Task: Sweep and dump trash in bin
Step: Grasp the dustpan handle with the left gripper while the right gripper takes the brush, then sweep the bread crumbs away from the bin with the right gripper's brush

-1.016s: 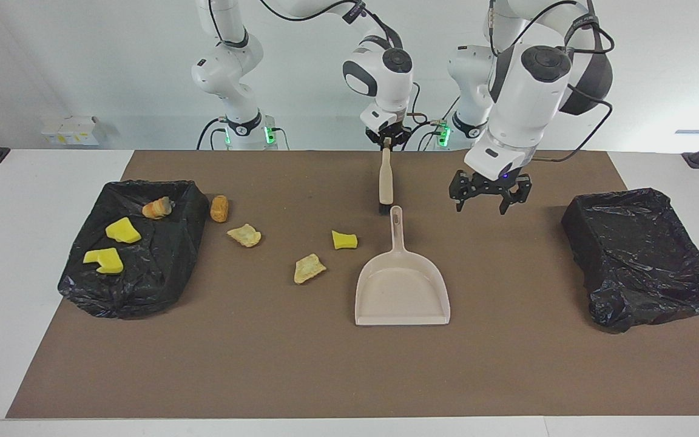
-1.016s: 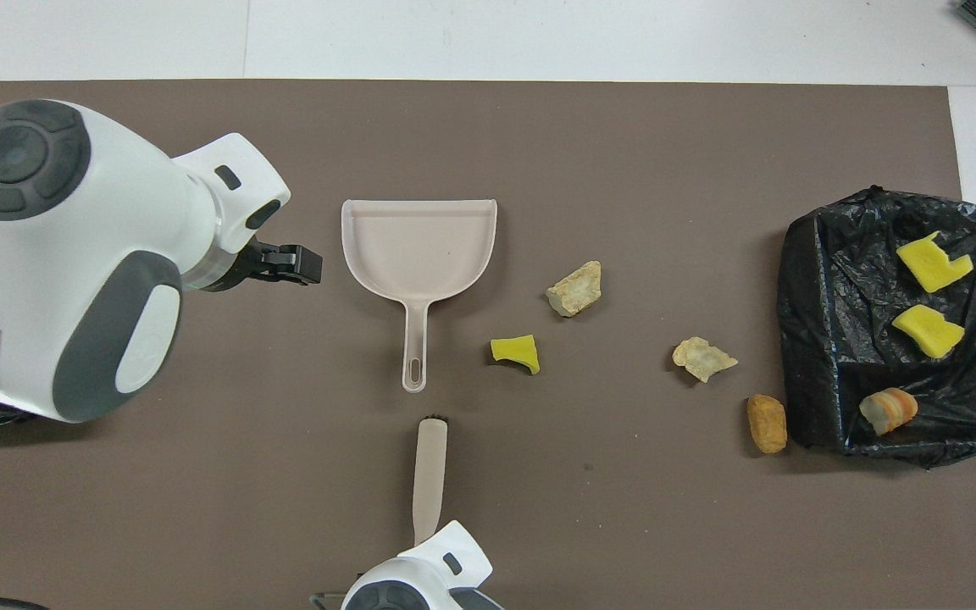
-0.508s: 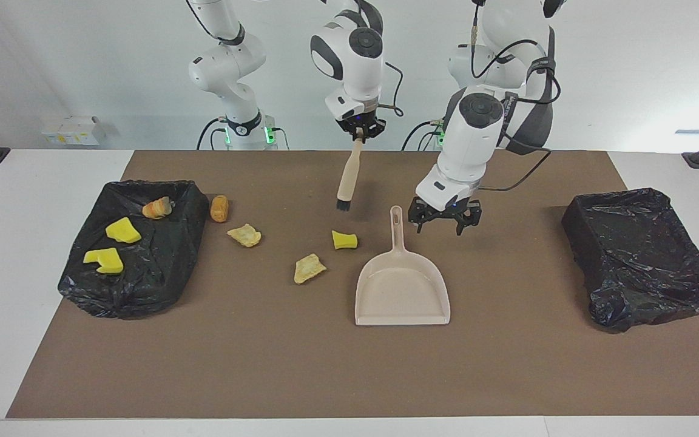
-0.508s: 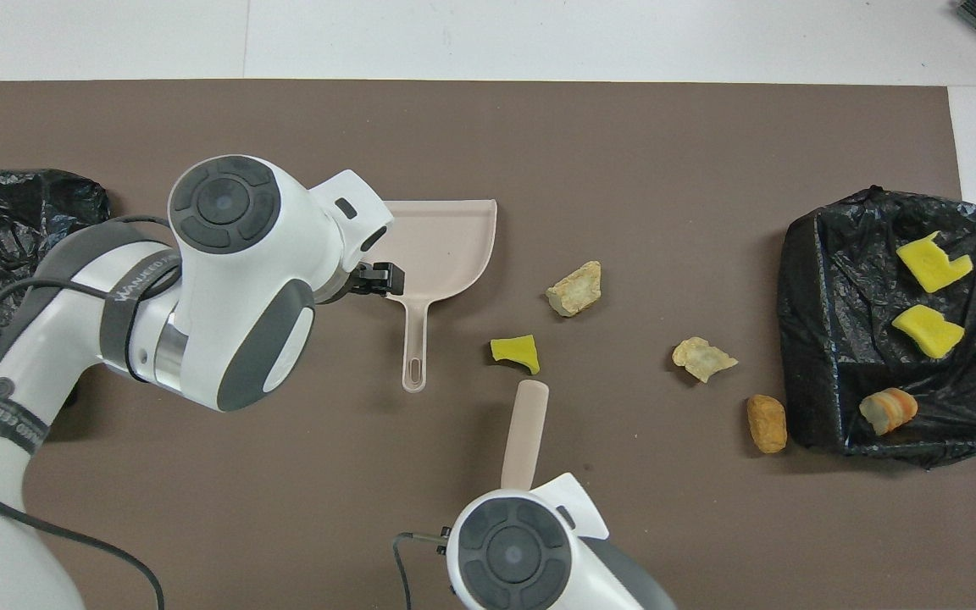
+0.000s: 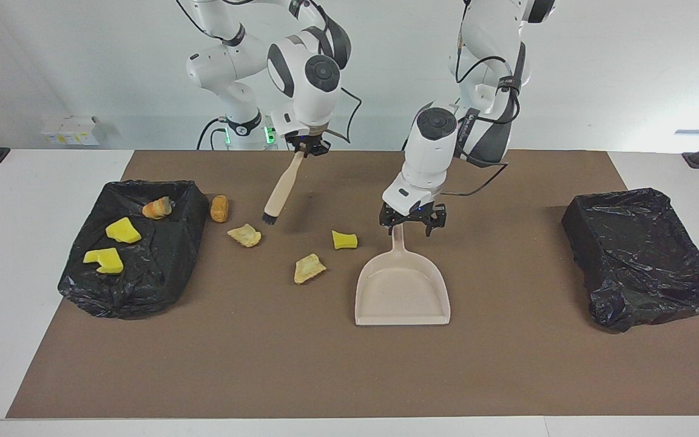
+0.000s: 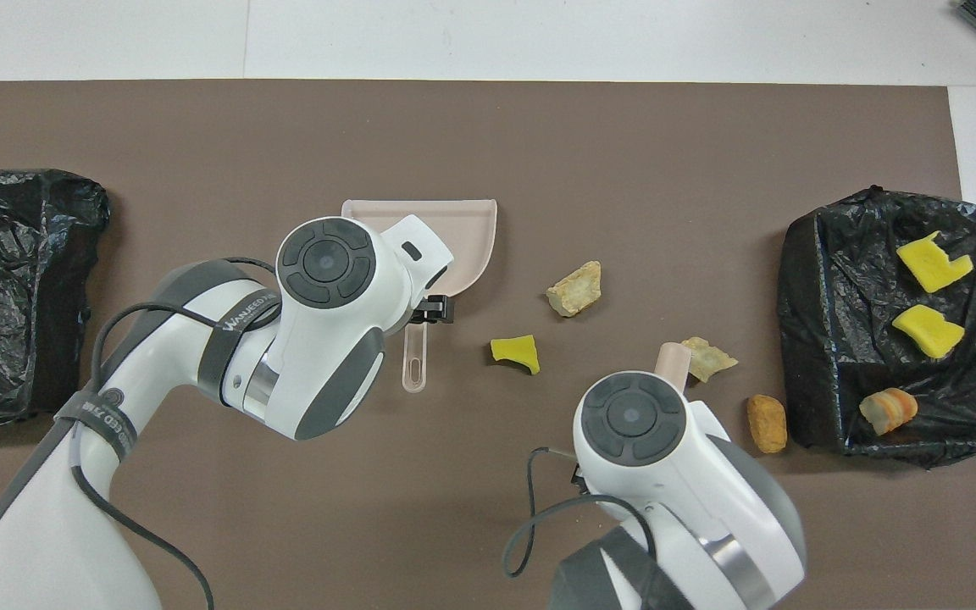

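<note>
- The facing view shows both pincers, the right one of which the overhead view hides under the arm's white housing. The right pincer (image 5: 306, 148) is clamped on the top of the beige brush (image 5: 279, 190), which hangs tilted, with its black bristles just above the brown surface (image 5: 337, 370). In the overhead view only the brush's lower end (image 6: 672, 363) pokes out.
- The left pincer (image 5: 413, 219) sits over the dustpan (image 5: 402, 293) at the top of its handle, with fingers spread to either side of it; whether they touch the handle I cannot tell.
- The overhead view shows the pan's handle end, which the facing view covers with the pincer.
- Trash, counted: seven pieces. Four lie loose on the surface: one yellow foam chunk (image 5: 344, 240) at 9 o'clock of the pan handle in the facing view, two tan crusty bits (image 5: 309, 268) (image 5: 244, 235), and one brown oval lump (image 5: 219, 208) just beside the bin.
- Three lie in the black-lined bin (image 5: 161, 267) at the right arm's end: two yellow foam pieces (image 5: 122, 230) (image 5: 104, 260) and one orange-striped piece (image 5: 156, 208).
- Bins: two; the second bin (image 5: 641, 255) is at the left arm's end.
</note>
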`<state>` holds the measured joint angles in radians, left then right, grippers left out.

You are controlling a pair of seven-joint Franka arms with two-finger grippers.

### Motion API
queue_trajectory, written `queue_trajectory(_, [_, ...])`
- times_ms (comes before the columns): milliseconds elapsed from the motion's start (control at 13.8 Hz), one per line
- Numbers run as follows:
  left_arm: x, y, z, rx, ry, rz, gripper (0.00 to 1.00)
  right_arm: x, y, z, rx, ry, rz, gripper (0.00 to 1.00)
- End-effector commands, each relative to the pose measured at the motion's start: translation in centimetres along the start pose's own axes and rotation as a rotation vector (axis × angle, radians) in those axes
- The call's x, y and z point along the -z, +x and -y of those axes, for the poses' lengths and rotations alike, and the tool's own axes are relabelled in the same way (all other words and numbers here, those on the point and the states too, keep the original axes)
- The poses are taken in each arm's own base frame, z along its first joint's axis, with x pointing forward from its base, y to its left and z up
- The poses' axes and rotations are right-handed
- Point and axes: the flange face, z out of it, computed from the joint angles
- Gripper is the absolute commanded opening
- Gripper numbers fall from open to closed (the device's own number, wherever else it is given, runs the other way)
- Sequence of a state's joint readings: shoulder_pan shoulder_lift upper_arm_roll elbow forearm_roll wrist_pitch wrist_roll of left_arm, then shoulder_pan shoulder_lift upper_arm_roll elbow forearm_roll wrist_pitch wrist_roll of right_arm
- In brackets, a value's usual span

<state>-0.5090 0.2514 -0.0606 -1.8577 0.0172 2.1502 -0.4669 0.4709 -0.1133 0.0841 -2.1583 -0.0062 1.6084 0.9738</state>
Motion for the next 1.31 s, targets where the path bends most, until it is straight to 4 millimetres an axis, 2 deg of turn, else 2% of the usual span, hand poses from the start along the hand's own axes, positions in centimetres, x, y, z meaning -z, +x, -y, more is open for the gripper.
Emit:
queue_trajectory(0, [-0.7, -0.7, -0.5, -0.001, 0.002, -0.022, 1.00, -1.4, 1.9, -2.7, -0.028, -0.081, -0.003, 0.00])
queue_trajectory(145, [-1.3, -0.9, -0.7, -0.001, -0.002, -0.025, 1.00, -2.2, 3.0, -5.2, -0.049, -0.166, 0.043, 0.00])
queue_trajectory(290, [-1.8, -1.4, -1.4, 0.017, -0.008, -0.034, 1.00, -3.6, 2.1, -6.6, -0.034, -0.195, 0.071, 0.00])
queue_trajectory(435, [-2.3, -1.7, -1.3, 0.018, -0.006, -0.030, 1.00, -5.8, 2.0, -9.0, -0.066, -0.201, 0.107, 0.00])
queue_trajectory(653, [-2.6, -1.9, -1.3, 0.015, -0.004, -0.028, 1.00, -8.8, 0.1, -11.0, -0.083, -0.184, 0.101, 0.00])
queue_trajectory(798, [-2.7, -1.9, -1.3, 0.015, -0.003, -0.026, 0.84, -10.6, -1.0, -11.5, -0.090, -0.125, 0.112, 0.00])
queue_trajectory(870, [-2.7, -2.0, -1.3, 0.015, -0.002, -0.024, 0.70, -11.3, -0.7, -11.9, -0.095, -0.087, 0.106, 0.00])
queue_trajectory(1016, [-2.6, -1.9, -1.3, 0.013, -0.003, -0.025, 0.46, -11.4, 0.3, -12.2, -0.034, -0.034, 0.118, 0.00])
queue_trajectory(1088, [-2.6, -1.9, -1.3, 0.012, -0.003, -0.025, 0.41, -11.3, 0.9, -12.0, 0.000, 0.017, 0.113, 0.00])
queue_trajectory(1233, [-2.6, -1.9, -1.3, 0.010, -0.003, -0.025, 0.41, -11.1, 1.4, -10.8, 0.056, 0.084, 0.111, 0.00])
